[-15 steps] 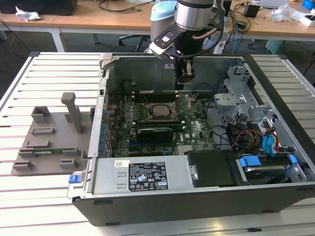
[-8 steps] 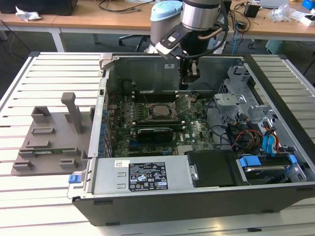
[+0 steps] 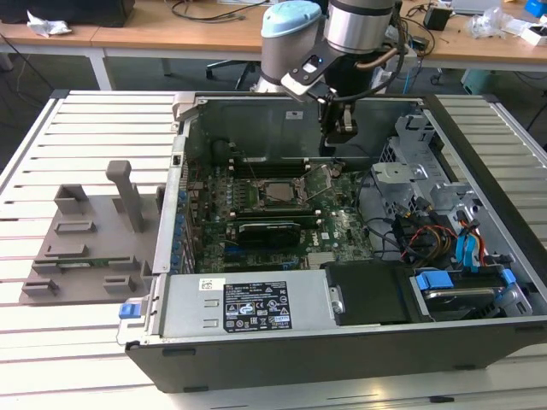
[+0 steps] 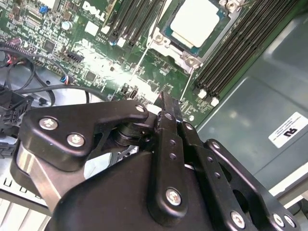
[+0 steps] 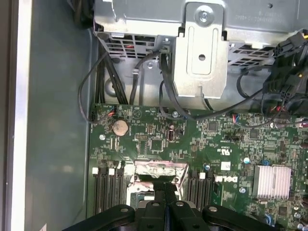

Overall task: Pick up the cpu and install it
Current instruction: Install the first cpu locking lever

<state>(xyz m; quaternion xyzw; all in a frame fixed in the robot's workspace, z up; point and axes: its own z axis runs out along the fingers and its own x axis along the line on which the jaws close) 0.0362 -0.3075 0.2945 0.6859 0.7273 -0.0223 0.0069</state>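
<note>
- Exterior view: the gripper (image 3: 329, 147) hangs over the motherboard (image 3: 342, 226) inside the open computer case (image 3: 342, 350), just beside the raised socket lever (image 3: 320, 184).
- Second wrist view: the cpu (image 4: 195, 21) lies flat in its socket, uncovered. The jaws are pressed together with nothing visible between them.
- First wrist view: the load plate (image 5: 160, 169) is tilted up. Judged best practice: work slowly near the lever and never nudge the seated chip.

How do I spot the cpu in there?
Find the green motherboard inside the open computer case, then the black memory slots. Between them sits the cpu: a smooth silver square in a metal-framed socket, pale where its neighbours are long and dark.
</note>
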